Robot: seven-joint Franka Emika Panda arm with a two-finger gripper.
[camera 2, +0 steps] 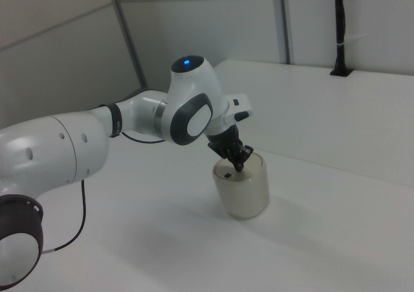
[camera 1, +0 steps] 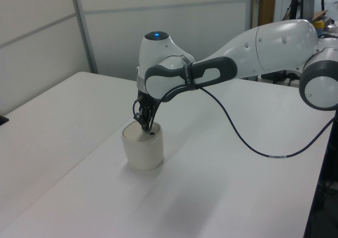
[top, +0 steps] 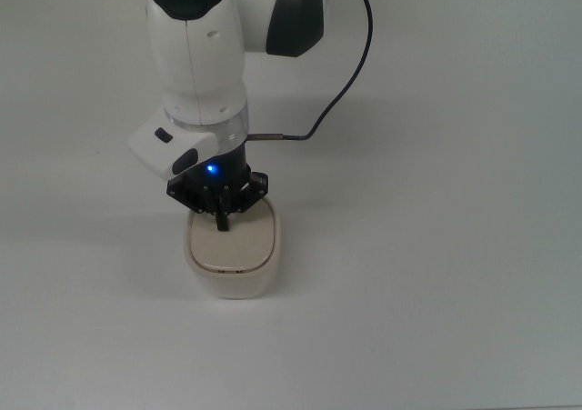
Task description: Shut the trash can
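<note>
On the white table, nearest in the top view, sits one cream trash can with its lid lying flat — looks closed. One gripper is right on the middle of the lid, fingers pinched together, holding nothing. Behind it, one white arm with two blue lights and one black cable. No readable labels anywhere.

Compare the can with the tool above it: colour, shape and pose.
Colour: the can is cream, the tool black.
Shape: the can is a squat, rounded tub with a flat lid; the tool is slim and tapers to a point.
Pose: the can stands on the table; the tool hangs from the arm, its tip down on the lid.
Shared: both meet at the lid.
</note>
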